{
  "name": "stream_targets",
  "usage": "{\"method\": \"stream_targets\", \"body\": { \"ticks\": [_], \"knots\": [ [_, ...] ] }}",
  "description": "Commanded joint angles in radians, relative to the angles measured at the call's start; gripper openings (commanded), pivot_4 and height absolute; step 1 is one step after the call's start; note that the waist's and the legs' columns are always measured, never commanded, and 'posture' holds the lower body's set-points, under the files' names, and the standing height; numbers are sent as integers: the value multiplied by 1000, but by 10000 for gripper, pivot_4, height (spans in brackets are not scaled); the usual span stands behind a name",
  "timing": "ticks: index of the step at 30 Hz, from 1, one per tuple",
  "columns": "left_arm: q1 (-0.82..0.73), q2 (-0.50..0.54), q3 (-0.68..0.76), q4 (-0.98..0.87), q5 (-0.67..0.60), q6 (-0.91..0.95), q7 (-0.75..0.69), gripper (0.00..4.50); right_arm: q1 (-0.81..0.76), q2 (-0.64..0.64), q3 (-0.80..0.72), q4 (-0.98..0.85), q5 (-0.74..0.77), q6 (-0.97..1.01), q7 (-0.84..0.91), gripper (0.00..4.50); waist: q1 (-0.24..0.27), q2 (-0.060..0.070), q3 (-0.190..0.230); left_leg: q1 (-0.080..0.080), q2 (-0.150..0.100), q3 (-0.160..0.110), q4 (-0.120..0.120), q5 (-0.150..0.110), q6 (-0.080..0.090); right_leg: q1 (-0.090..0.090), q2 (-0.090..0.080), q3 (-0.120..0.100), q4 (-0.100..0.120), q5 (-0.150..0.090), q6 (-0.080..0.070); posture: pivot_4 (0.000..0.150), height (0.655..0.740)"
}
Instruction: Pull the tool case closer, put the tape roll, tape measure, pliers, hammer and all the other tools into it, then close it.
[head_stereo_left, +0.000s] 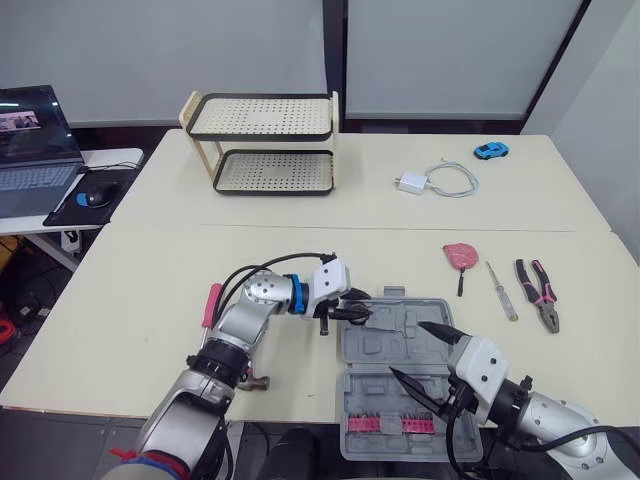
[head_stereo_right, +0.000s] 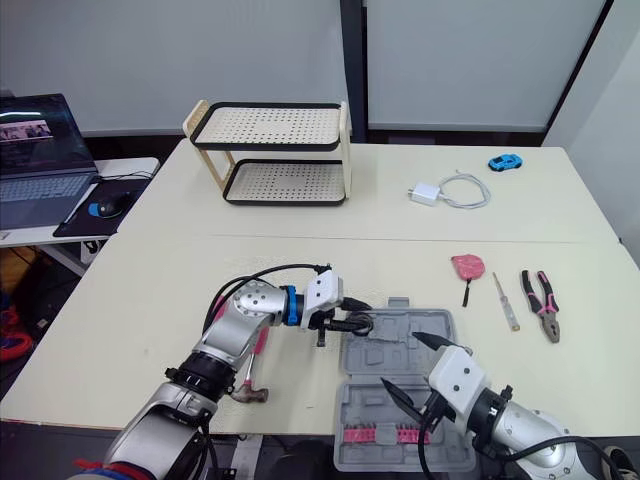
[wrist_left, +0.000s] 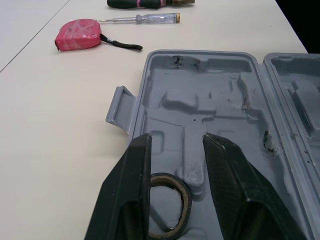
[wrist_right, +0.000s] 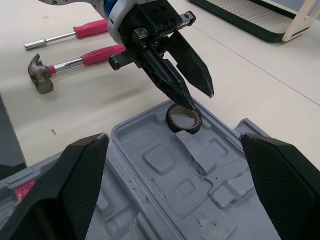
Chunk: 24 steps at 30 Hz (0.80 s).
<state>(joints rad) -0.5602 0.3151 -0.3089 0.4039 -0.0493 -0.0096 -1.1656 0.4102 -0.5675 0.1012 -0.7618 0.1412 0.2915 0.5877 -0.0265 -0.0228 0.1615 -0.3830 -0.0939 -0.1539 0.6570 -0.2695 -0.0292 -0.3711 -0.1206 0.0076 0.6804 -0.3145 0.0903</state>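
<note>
The grey tool case (head_stereo_left: 400, 345) lies open at the table's near edge. A dark tape roll (wrist_right: 183, 119) lies flat in the far left corner of the case's moulded tray, also seen as the roll (wrist_left: 167, 205). My left gripper (head_stereo_left: 355, 312) hovers just above the roll, open, one fingertip (wrist_right: 189, 102) near its rim. My right gripper (head_stereo_left: 406, 348) stands wide open over the case's right side, holding nothing. The pink tape measure (head_stereo_left: 458, 255), a clear-handled screwdriver (head_stereo_left: 501, 290) and pliers (head_stereo_left: 540, 293) lie right of the case. Left of it are the hammer (wrist_right: 75, 62) and a red-handled driver (wrist_right: 75, 34).
A two-tier rack (head_stereo_left: 265, 140) stands at the back of the table. A white charger with cable (head_stereo_left: 430, 182) and a blue toy car (head_stereo_left: 491, 150) lie at the back right. A laptop (head_stereo_left: 30, 150) sits on a side desk at the left.
</note>
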Motion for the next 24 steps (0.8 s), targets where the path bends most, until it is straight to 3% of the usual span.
{"method": "stream_targets", "body": {
  "ticks": [1, 7, 10, 24],
  "knots": [
    [4, -2, 3, -12, -12, -13, 2, 15387, -11, -1, -5, -39, 13, -5, 1, 45000, 0, 0, 0, 0, 0, 0, 0, 0, 0, 0, 0, 0, 0, 0, 0, 1500, 7400],
    [7, -12, 20, 41, -15, -47, 23, 15387, -8, -1, -6, -50, 13, 1, -2, 45000, 0, 0, 0, 0, 0, 0, 0, 0, 0, 0, 0, 0, 0, 0, 0, 1500, 7400],
    [11, -13, 22, 49, -22, -54, 28, 9776, -6, 0, -6, -56, 14, 4, -3, 45000, 0, 0, 0, 0, 0, 0, 0, 0, 0, 0, 0, 0, 0, 0, 0, 1500, 7400],
    [-11, -67, 22, 209, -7, -182, 77, 9776, -14, -2, -9, -70, 22, 26, 0, 45000, 1, 0, 0, 0, 0, 0, 0, 0, 0, 0, 0, 0, 0, 0, 0, 1500, 7400]
  ]
}}
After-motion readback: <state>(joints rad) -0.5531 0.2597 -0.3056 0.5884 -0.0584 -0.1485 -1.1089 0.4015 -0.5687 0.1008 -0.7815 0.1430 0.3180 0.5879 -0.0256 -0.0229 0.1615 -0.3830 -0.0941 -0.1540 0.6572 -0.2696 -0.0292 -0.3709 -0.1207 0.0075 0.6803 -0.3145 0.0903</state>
